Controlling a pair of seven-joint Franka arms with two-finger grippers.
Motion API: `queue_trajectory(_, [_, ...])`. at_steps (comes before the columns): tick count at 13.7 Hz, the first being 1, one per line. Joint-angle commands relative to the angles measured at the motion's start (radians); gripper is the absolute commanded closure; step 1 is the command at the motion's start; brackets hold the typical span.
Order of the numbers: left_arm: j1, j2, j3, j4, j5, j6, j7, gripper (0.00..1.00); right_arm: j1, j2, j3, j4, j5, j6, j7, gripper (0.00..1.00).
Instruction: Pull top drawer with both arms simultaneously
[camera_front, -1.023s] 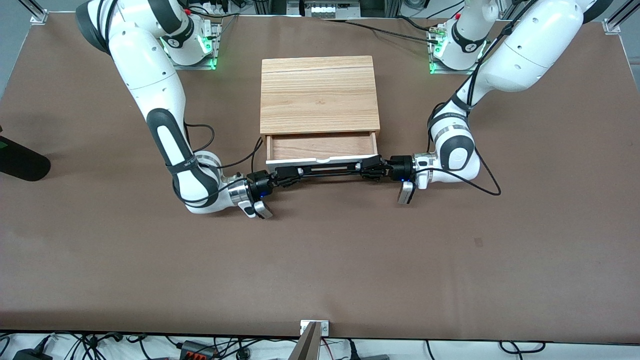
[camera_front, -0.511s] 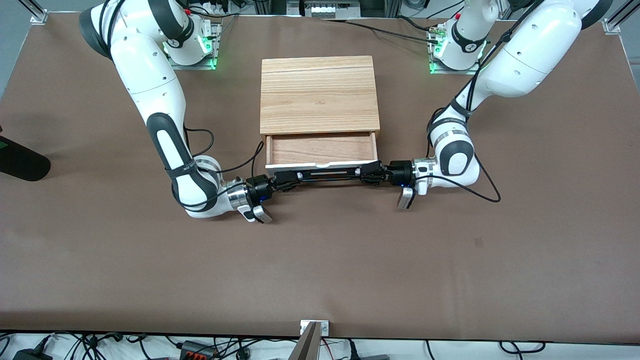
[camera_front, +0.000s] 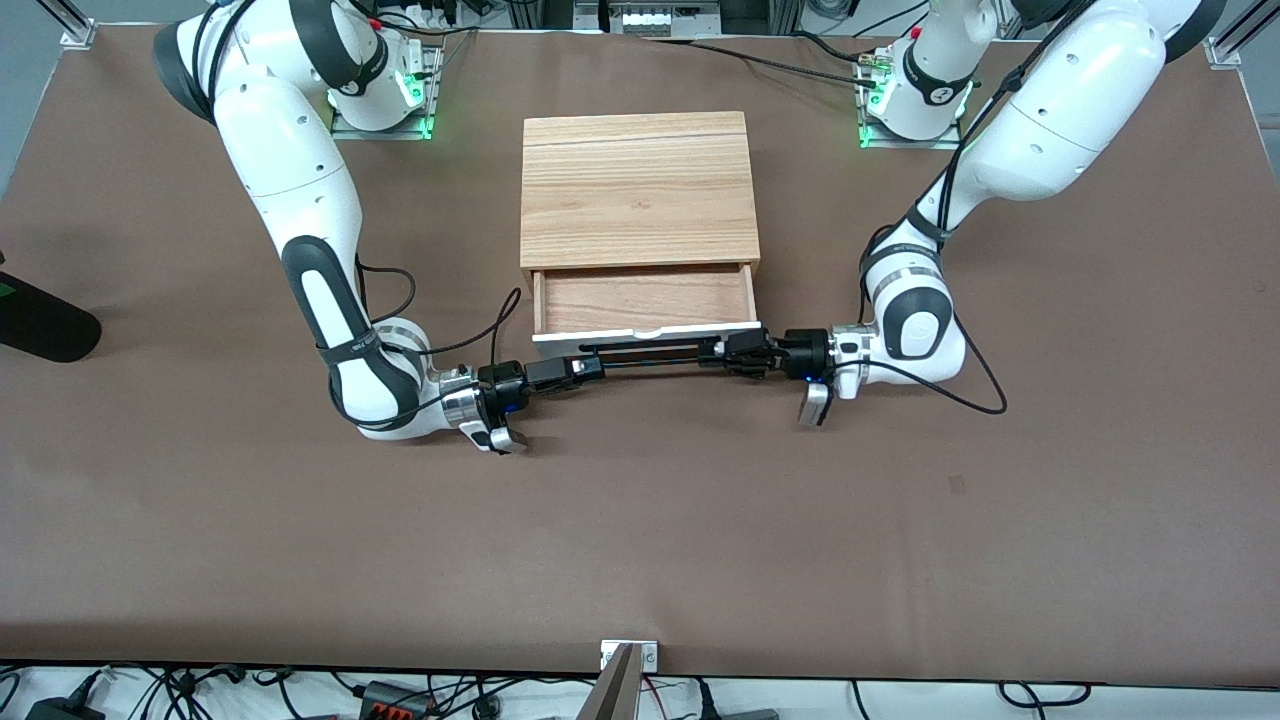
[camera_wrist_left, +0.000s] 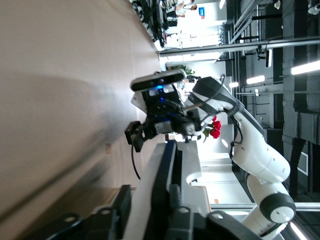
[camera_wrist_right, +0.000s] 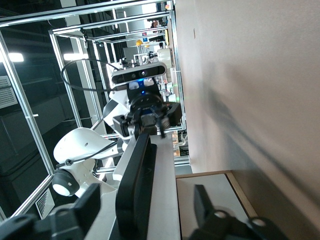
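Observation:
The top drawer (camera_front: 645, 300) stands partly pulled out of the wooden cabinet (camera_front: 637, 190), reddish wood showing inside. Its black bar handle (camera_front: 650, 353) runs along the white front. My left gripper (camera_front: 728, 352) is at the handle's end toward the left arm, fingers (camera_wrist_left: 122, 200) parted a little above and below the bar (camera_wrist_left: 162, 170). My right gripper (camera_front: 592, 368) is at the handle's other end, wide open. Its fingers (camera_wrist_right: 202, 200) stand well clear of the bar (camera_wrist_right: 135, 185). Each wrist view shows the other arm's gripper farther along the handle.
A black object (camera_front: 45, 325) lies at the table edge toward the right arm's end. A black cable (camera_front: 500, 320) loops from the right wrist beside the drawer's corner. Brown table surface lies nearer the front camera than the drawer.
The drawer has slid a little farther out. My right gripper has opened and drawn back along the handle toward the right arm's end. My left gripper followed the handle outward.

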Motion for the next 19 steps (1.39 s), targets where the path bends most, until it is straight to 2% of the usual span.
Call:
queue_trajectory(1, [-0.003,0.049,0.031,0.041,0.042,0.051,-0.017,0.00,0.002,0.011,0.003,0.043,0.005,-0.001,0.028,0.00])
queue_trajectory(3, [0.001,0.049,0.031,0.041,0.042,0.051,-0.021,0.00,-0.013,0.001,-0.022,0.089,-0.009,-0.013,0.123,0.00])
queue_trajectory(4, [0.009,0.049,0.031,0.043,0.042,0.048,-0.026,0.00,-0.015,-0.003,-0.045,0.135,-0.048,-0.014,0.178,0.00])
queue_trajectory(7, [0.032,0.047,0.032,0.064,0.045,0.014,-0.030,0.00,-0.062,-0.028,-0.048,0.223,-0.209,-0.018,0.283,0.00])
queue_trajectory(9, [0.044,0.043,0.032,0.069,0.070,0.013,-0.030,0.00,-0.102,-0.041,-0.053,0.253,-0.294,-0.066,0.304,0.00])
queue_trajectory(13, [0.080,0.023,0.034,0.067,0.080,0.013,-0.030,0.00,-0.130,-0.101,-0.117,0.321,-0.548,-0.131,0.434,0.00])
queue_trajectory(16, [0.130,-0.008,0.031,0.069,0.195,0.010,-0.055,0.00,-0.134,-0.153,-0.142,0.329,-0.709,-0.165,0.562,0.00])
queue_trajectory(18, [0.153,-0.052,0.032,0.069,0.325,0.011,-0.127,0.00,-0.130,-0.187,-0.152,0.329,-0.807,-0.162,0.622,0.00])
queue_trajectory(19, [0.159,-0.081,0.032,0.070,0.391,0.011,-0.189,0.00,-0.128,-0.199,-0.172,0.329,-0.910,-0.163,0.640,0.00])
